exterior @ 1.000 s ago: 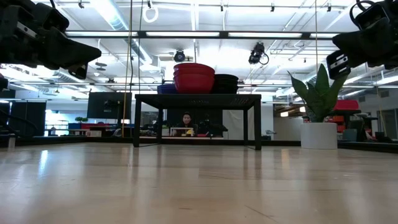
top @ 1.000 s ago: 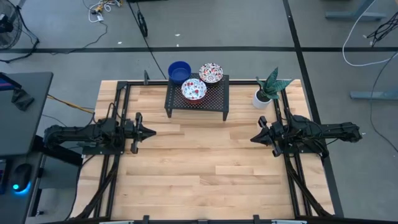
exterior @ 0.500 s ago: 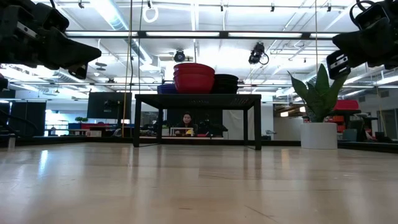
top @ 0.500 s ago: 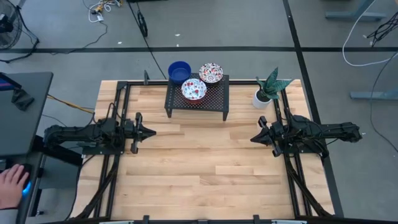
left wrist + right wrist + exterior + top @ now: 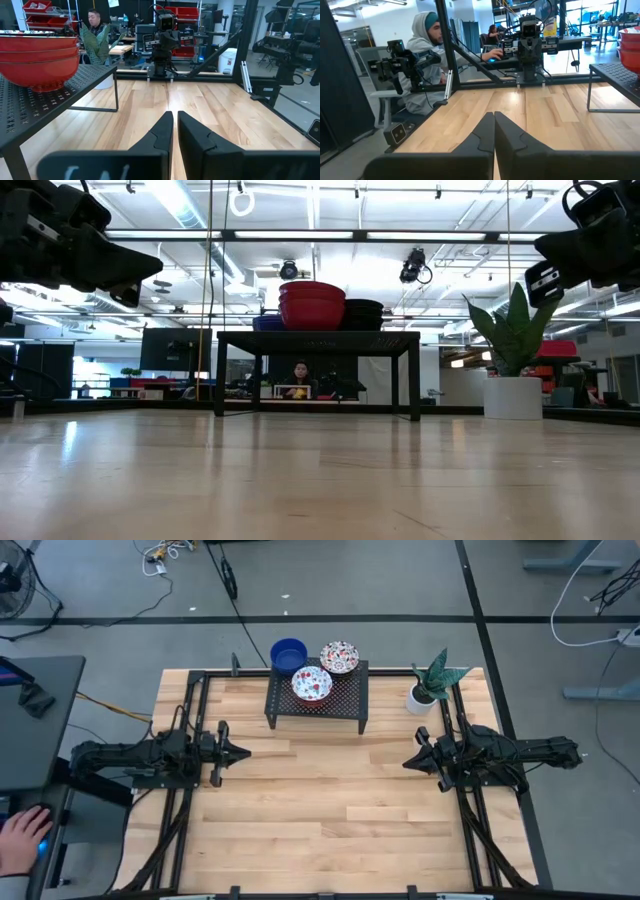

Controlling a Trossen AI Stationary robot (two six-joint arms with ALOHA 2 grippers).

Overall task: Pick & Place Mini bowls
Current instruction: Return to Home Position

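Observation:
Mini bowls stand on a black perforated rack point(image 5: 340, 705) at the table's far middle. A blue one point(image 5: 288, 655) sits at the rack's far left corner, and two floral ones point(image 5: 339, 657) point(image 5: 312, 685) are beside it. In the low view they show as stacks: red-sided bowls point(image 5: 312, 305), dark ones point(image 5: 363, 315) and a blue one point(image 5: 268, 323). My left gripper point(image 5: 243, 751) point(image 5: 175, 116) hovers level at the table's left side, shut and empty. My right gripper point(image 5: 408, 761) point(image 5: 494, 116) does the same at the right side. Both are clear of the rack.
A white pot with a green plant point(image 5: 421, 697) stands at the far right corner, close to my right arm. The wooden table top point(image 5: 330, 800) stretches between the two grippers. A person sits beyond the table's left side point(image 5: 427, 55), with a hand point(image 5: 20, 838) on the desk there.
Both arms have kept still. A person's hand has come onto the desk left of the table.

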